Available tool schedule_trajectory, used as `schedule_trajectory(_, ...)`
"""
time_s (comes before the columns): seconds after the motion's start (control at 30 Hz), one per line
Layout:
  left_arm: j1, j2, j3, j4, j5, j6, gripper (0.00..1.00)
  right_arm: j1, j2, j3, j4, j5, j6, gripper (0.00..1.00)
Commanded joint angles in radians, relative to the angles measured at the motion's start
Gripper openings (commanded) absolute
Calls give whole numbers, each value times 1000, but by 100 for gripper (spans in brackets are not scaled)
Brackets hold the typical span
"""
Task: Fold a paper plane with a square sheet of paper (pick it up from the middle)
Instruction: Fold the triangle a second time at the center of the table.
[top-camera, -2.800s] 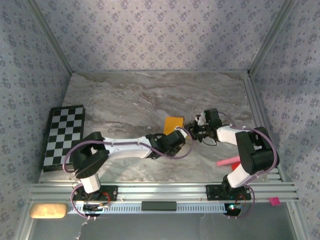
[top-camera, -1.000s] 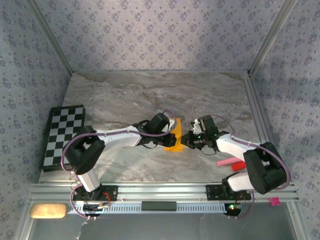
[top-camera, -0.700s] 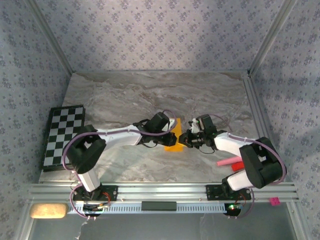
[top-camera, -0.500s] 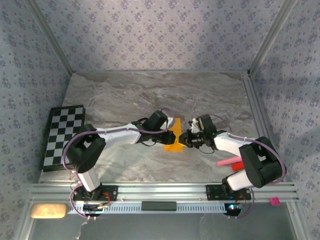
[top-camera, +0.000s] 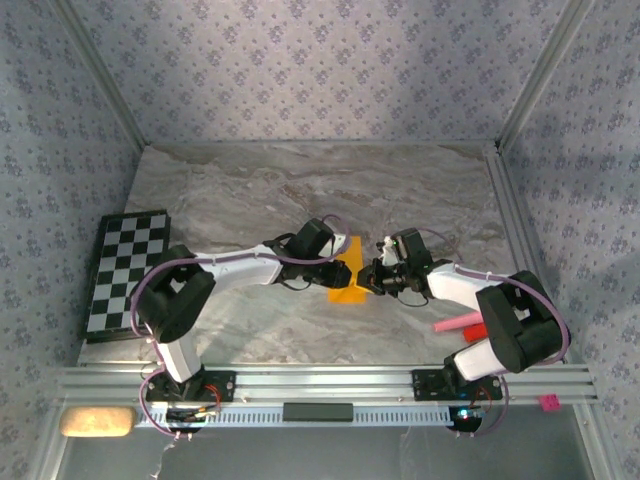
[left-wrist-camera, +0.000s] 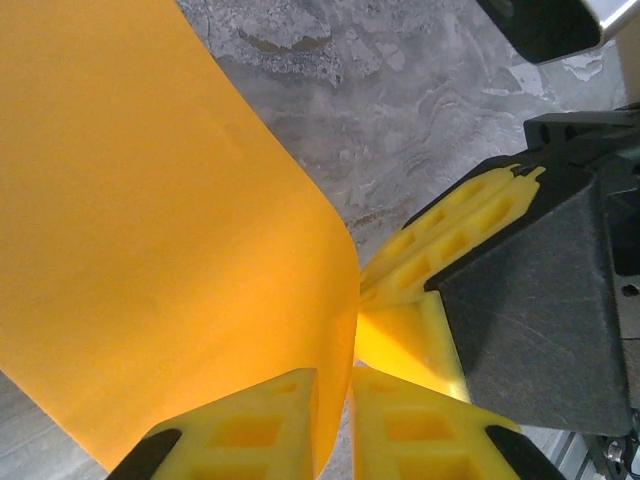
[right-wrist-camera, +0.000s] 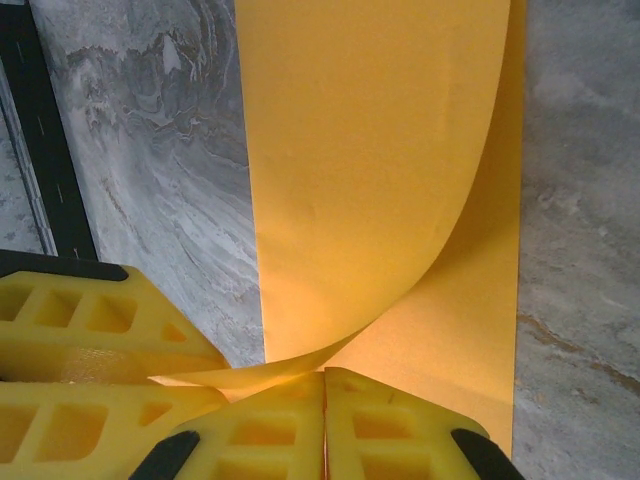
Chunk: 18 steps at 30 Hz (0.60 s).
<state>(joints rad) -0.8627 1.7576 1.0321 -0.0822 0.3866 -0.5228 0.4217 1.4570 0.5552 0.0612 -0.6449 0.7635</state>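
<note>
The thin orange-yellow square sheet of paper (top-camera: 348, 290) curls up mid grey marble table (top-camera: 250, 190), pinched by the left gripper (left-wrist-camera: 335, 400) at its 9 o'clock and the right gripper (right-wrist-camera: 325, 400) at 3 o'clock.

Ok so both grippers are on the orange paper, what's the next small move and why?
Probably close the left gripper tighter on the paper, right where it is. The square sheet of paper curls over on itself, the right gripper is shut on the bend, and the left one crowds the same spot, so a second pinch should help hold it.
</note>
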Motion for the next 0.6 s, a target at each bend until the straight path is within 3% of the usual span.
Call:
schedule_trajectory(0.0, 8, 14, 32, -4, 37, 24, 17, 4, 12, 22, 3, -24, 5, 9)
schedule_trajectory(0.27, 10, 6, 32, 12, 37, 22, 16, 5, 18, 25, 7, -27, 7, 9)
schedule_trajectory(0.57, 12, 3, 28, -5, 31, 40, 3, 6, 15, 24, -42, 13, -8, 9)
